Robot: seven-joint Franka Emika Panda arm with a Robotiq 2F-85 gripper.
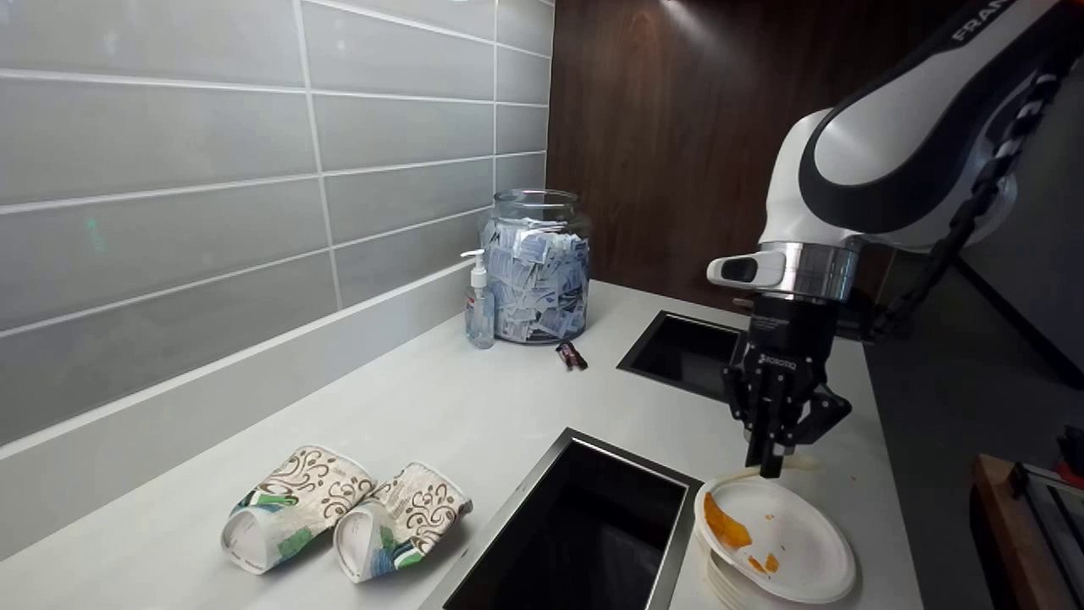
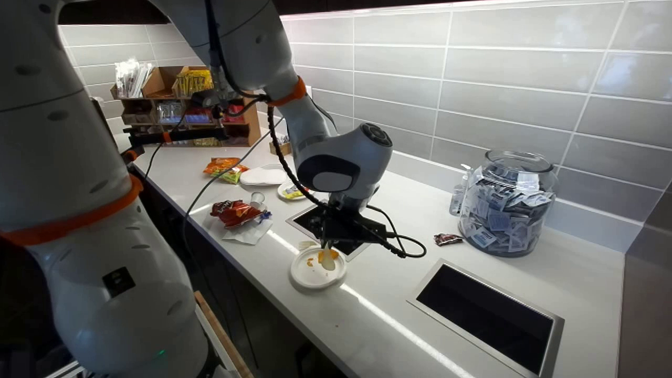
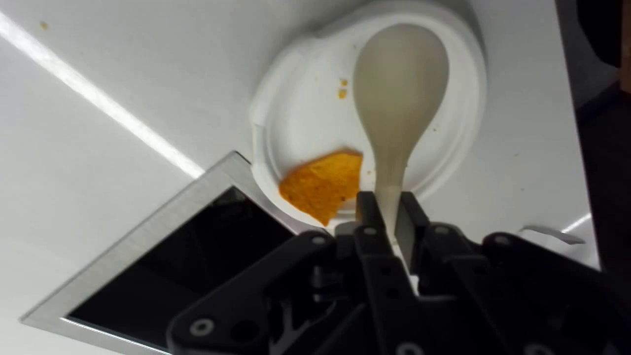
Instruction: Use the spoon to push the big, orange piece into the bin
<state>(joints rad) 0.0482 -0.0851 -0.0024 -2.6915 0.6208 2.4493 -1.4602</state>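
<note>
My gripper (image 3: 387, 207) is shut on the handle of the pale beige spoon (image 3: 400, 74), whose bowl is over the white plate (image 3: 315, 113). In an exterior view, the spoon (image 2: 328, 261) hangs from the gripper (image 2: 326, 242) over the plate (image 2: 310, 275). The big, orange piece (image 3: 325, 182) lies on the plate near the rim, beside the spoon handle; it also shows in both exterior views (image 1: 726, 524) (image 2: 334, 254). The bin (image 3: 148, 236), a black opening with a metal rim, is right beside the plate (image 1: 817, 542); its rim shows in an exterior view (image 1: 510, 508).
Small orange crumbs (image 1: 771, 562) lie on the plate. A further black opening (image 2: 472, 338) is toward the glass jar (image 2: 506, 210) and soap bottle (image 1: 480, 313). Two paper cups (image 1: 296, 500) (image 1: 406, 517) lie on the counter. A fork (image 2: 307, 244) and red bag (image 2: 235, 212) are near the front edge.
</note>
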